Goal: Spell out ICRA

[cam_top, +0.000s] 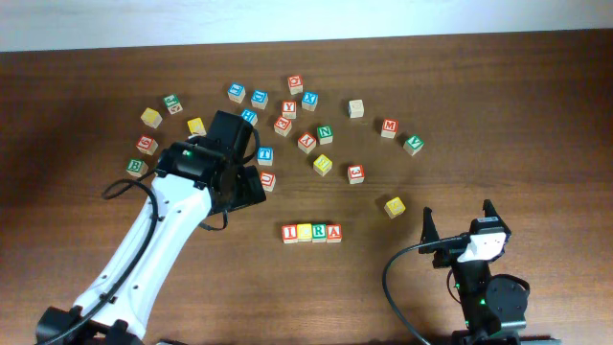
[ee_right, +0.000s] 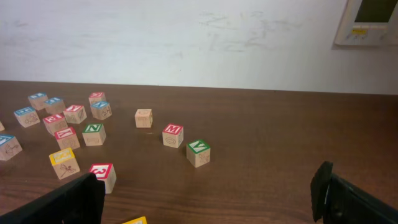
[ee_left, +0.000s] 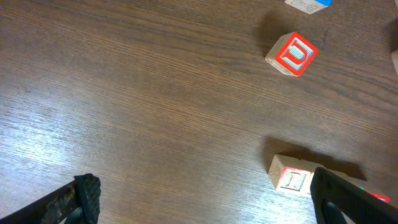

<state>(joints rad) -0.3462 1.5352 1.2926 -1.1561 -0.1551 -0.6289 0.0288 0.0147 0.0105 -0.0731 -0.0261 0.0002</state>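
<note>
The four ICRA cubes stand in one touching row in the overhead view: red I [cam_top: 290, 232], yellow C [cam_top: 305, 232], green R [cam_top: 319, 232], red A [cam_top: 333, 232]. My left gripper [cam_top: 251, 186] is open and empty, up and left of the row. In the left wrist view its fingers [ee_left: 205, 205] are spread wide over bare wood, and the I cube [ee_left: 292, 179] sits just by the right finger. My right gripper [cam_top: 459, 218] is open and empty at the front right, apart from all cubes; its fingers [ee_right: 205, 199] are wide apart in the right wrist view.
Several loose letter cubes lie scattered across the back of the table. A red U cube [cam_top: 267, 180] [ee_left: 292, 54] sits beside my left gripper. The red 3 cube [cam_top: 355, 173] [ee_right: 102, 175] and a yellow cube [cam_top: 395, 206] lie right of the row. A green V cube [ee_right: 198, 152] lies further back.
</note>
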